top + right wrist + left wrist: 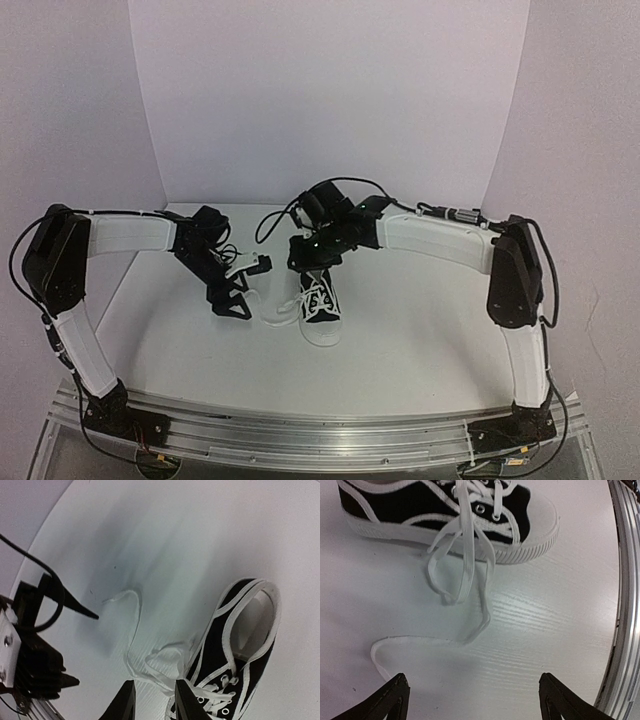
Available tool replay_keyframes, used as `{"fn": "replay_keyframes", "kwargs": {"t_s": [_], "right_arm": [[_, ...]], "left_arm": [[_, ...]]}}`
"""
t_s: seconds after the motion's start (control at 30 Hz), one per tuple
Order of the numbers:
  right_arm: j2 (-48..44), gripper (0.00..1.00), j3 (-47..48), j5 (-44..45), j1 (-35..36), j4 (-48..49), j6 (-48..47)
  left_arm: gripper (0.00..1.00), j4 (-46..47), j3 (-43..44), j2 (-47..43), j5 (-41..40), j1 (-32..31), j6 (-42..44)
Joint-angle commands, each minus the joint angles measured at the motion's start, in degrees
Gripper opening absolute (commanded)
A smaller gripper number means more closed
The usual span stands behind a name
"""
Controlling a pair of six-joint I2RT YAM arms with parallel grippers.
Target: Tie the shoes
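Observation:
A black canvas shoe with white toe cap and sole stands mid-table, toe toward the near edge. Its white laces hang loose off the left side and trail over the table. My left gripper hovers low to the left of the shoe, open wide, nothing between its fingers; one lace end curls just ahead of it. My right gripper sits over the shoe's left side near the heel. Its jaws stand narrowly apart, with a lace loop lying across the gap beside the shoe.
A ribbed metal rail runs along the table's near edge and shows at the right of the left wrist view. White backdrop panels close the back and sides. The left gripper's black body fills the right wrist view's left edge.

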Motion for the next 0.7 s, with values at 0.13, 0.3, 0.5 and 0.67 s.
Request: {"fn": "replay_keyframes", "kwargs": {"t_s": [0.13,0.3,0.5,0.67], "right_arm": [[13.57,0.25,19.39,5.28,2.9,-16.14,-7.31],[17.55,0.24,23.94,8.41,2.72,-19.38,-9.05],[18.58,0.27,23.83,10.68,2.71,-21.25,-11.36],[21.04,0.28,26.89,12.24,2.79,-24.63,-14.4]], "left_arm": [[0.92,9.32,-3.03,0.54,-4.04,2.23,14.75],[0.92,9.86,-3.3,1.46,-2.76,2.26,17.93],[0.91,11.35,-4.41,2.19,-1.45,3.85,20.2],[0.91,11.33,-4.02,3.0,-1.69,4.17,21.02]]}}
